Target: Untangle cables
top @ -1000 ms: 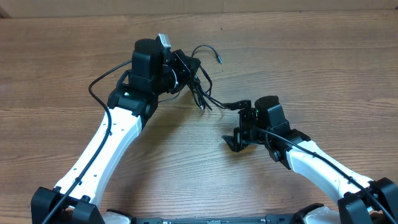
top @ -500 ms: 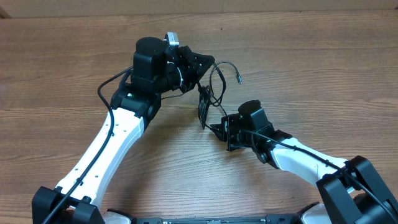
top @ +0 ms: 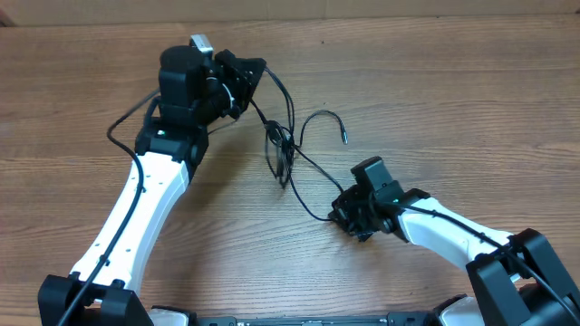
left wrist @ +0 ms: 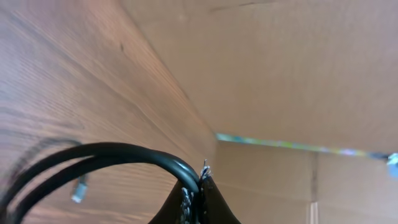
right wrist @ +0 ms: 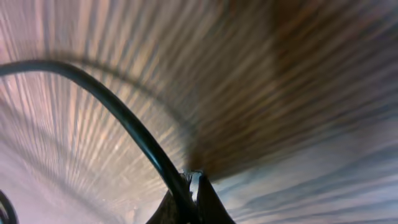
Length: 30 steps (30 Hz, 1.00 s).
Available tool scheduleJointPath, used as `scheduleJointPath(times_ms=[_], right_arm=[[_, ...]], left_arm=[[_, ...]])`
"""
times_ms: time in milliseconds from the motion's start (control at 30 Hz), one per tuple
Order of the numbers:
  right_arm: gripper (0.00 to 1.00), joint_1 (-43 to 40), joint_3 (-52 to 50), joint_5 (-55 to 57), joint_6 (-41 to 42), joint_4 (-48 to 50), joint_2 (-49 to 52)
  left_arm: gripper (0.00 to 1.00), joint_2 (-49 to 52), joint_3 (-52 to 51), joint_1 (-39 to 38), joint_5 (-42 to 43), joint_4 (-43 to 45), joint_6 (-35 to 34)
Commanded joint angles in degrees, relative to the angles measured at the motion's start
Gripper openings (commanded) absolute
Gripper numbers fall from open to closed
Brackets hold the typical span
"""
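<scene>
Thin black cables (top: 281,154) hang in a knotted bunch at mid-table between my two arms. One strand arcs right to a free plug tip (top: 345,139). My left gripper (top: 256,69) is raised at the back left and shut on two strands (left wrist: 112,152) that curve down to the right. A pale plug end (left wrist: 77,190) shows blurred below them. From the knot two strands run down to my right gripper (top: 341,215), low over the table. That gripper is shut on one strand (right wrist: 134,134), which passes between its fingertips (right wrist: 205,193).
The wooden table (top: 453,100) stretches around the arms. A cardboard wall (left wrist: 298,68) stands along the back edge. The left arm's own thicker black cable (top: 120,136) loops out beside its wrist.
The right gripper went from open to shut on a strand and drew back toward the front right. The left gripper pulled back and left, stretching the bunch out.
</scene>
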Motion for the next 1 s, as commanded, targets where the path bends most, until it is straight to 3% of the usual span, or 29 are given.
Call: scheduleJointPath(times_ms=[0, 67, 133, 300, 400, 500, 567, 600, 700, 800, 967], right_arm=[[0.04, -5.3, -0.8, 4.7, -4.7, -3.1, 0.8], [0.04, -9.6, -0.8, 3.5, -10.1, -4.3, 0.8], [0.04, -13.2, -0.8, 3.4, -13.9, -5.3, 0.8], [0.04, -22.9, -0.6, 3.4, -24.5, -7.5, 0.5], [0.04, -30.0, 0.3, 3.4, -28.7, -10.6, -0.3], [0.04, -35.2, 1.7, -1.0, -33.6, -12.0, -0.3], [0.04, -36.2, 2.0, -6.9, -37.8, -11.1, -0.3], [0.04, -36.2, 2.0, -12.1, -41.1, -10.3, -0.3], [0.12, -34.8, 2.0, -17.3, -45.6, -10.1, -0.4], [0.22, -33.2, 2.4, -17.0, -49.0, -10.5, -0.5], [0.28, -33.3, 11.5, -16.3, -53.5, -20.4, -1.8]], left_arm=[[0.04, -1.0, 1.0, 0.8, -0.5, -1.6, 19.5], [0.06, -0.9, 1.0, 0.8, -0.4, -6.7, 29.3], [0.10, -0.9, 1.0, 0.8, -0.4, -11.5, 34.0], [0.10, -0.9, 1.0, -0.3, -0.3, -25.4, 38.8], [0.10, -0.9, 1.0, -1.0, -0.4, -30.5, 45.1], [0.13, -0.9, 1.0, -1.0, -0.5, -33.0, 46.9], [0.24, -0.9, 1.0, -1.0, -0.4, -33.1, 46.9], [0.42, -0.9, 1.0, -1.1, -0.3, -32.9, 46.8], [0.57, -0.8, 1.0, -1.1, -0.3, -33.0, 46.6], [0.62, -0.8, 1.0, -1.6, -0.3, -33.0, 46.6], [0.62, -0.8, 1.0, -4.4, -0.9, -33.0, 46.9]])
